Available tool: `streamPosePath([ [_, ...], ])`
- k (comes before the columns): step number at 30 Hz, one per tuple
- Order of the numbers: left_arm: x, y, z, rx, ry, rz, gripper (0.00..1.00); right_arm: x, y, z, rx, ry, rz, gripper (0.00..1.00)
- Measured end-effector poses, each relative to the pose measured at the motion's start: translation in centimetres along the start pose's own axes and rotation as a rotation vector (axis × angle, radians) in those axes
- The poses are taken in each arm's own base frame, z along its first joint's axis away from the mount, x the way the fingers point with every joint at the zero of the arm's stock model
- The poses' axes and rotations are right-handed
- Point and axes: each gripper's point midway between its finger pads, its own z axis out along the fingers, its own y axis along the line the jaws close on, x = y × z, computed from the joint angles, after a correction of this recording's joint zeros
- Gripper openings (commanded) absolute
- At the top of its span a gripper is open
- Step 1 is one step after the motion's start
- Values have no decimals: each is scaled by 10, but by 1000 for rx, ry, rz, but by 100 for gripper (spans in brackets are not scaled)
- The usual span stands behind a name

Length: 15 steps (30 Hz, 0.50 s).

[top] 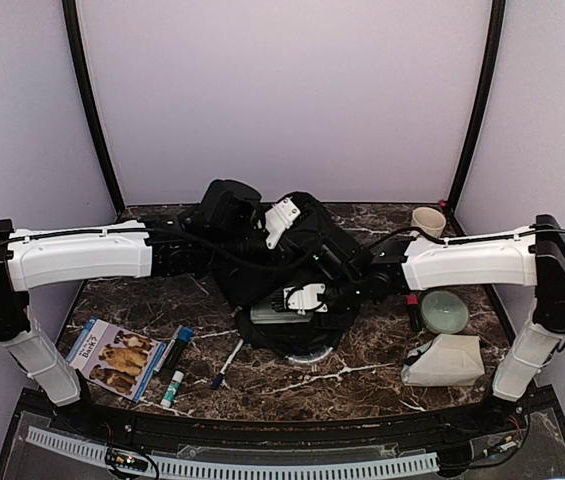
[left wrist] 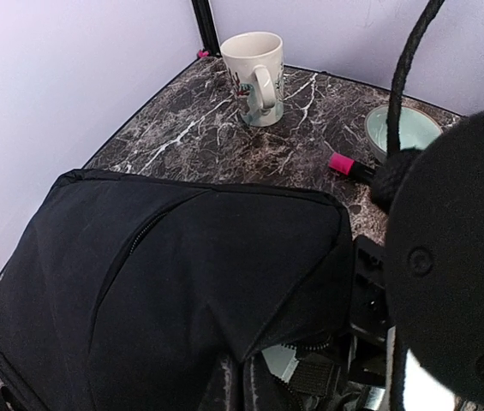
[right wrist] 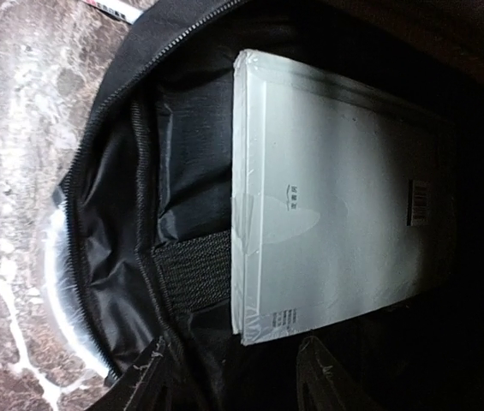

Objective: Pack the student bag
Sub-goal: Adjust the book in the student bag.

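Roughly near-far student bag (top: 324, 238), mouth nearward.

The student bag (left wrist: 182, 282), a large black backpack of soft fabric, lies at the middle of the marbled tabletop (top: 362, 375). Its main zip gapes open, and a flat white plastic-wrapped book (right wrist: 336, 197) rests inside against the black lining.

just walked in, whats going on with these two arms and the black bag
Two robot arms are packing the student bag, which lies unzipped mid-table. The left claw, shut, seems to hold its flap up. The right claw hangs open at the bag's mouth, over a white wrapped book already inside. A dog picture book and a marker lie on the table, not yet packed.
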Motion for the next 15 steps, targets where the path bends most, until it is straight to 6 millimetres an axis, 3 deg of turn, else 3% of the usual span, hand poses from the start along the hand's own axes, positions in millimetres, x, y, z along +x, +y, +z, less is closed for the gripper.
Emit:
streamPosePath([
  [15, 3, -7, 5, 61, 30, -1, 0, 17, -24, 61, 153, 117, -51, 51],
])
